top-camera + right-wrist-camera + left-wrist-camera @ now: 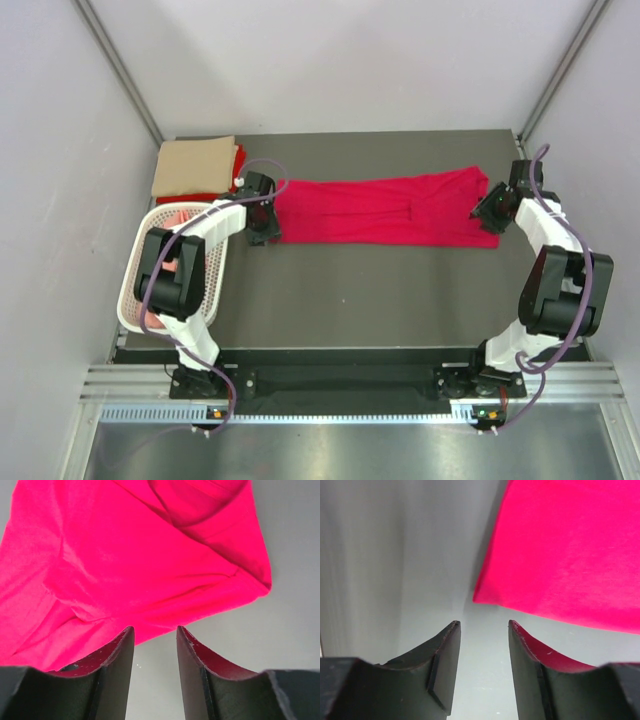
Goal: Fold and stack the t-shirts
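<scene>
A crimson red t-shirt [385,210] lies folded into a long band across the back of the table. My left gripper [262,222] stands open at the band's left end, bare table between its fingers and the cloth's corner [560,555] just ahead. At the right end my right gripper [486,208] is open too, its fingertips at the cloth's edge [125,565] with nothing between them. A folded tan t-shirt [194,166] rests on a red one [205,197] at the back left corner. Pink cloth [176,266] shows inside the basket.
A white mesh basket [136,262] hangs at the table's left edge, under the left arm. Grey walls close in on three sides. The dark table [380,295] stretches in front of the shirt.
</scene>
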Controlling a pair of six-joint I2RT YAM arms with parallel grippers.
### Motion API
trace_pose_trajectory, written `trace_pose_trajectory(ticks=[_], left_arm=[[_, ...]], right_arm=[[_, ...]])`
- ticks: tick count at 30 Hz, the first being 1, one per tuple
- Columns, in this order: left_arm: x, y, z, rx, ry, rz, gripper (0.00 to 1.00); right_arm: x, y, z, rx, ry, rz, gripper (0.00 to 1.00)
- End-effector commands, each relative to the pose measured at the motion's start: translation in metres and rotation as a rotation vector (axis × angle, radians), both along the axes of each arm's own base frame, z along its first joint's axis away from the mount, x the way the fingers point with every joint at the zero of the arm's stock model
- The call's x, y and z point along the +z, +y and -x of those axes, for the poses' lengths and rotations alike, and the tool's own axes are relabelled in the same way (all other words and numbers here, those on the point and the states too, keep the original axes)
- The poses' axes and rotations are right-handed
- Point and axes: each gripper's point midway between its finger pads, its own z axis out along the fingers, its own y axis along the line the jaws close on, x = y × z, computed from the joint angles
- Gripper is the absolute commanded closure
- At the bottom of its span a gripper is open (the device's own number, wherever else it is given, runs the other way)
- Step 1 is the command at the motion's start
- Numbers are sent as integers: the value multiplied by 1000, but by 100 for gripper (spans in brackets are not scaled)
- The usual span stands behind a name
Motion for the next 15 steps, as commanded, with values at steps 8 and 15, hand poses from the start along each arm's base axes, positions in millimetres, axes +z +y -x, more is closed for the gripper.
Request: trace_pose_trajectory(ticks=[8,15], left_arm=[[9,0,-12,74,-43,184,54],[2,-2,-17,90,-39,226,58]], right_arm=[[12,-1,-6,-78,-1,-16,60],[-2,-2,-5,-88,27,-17,60]])
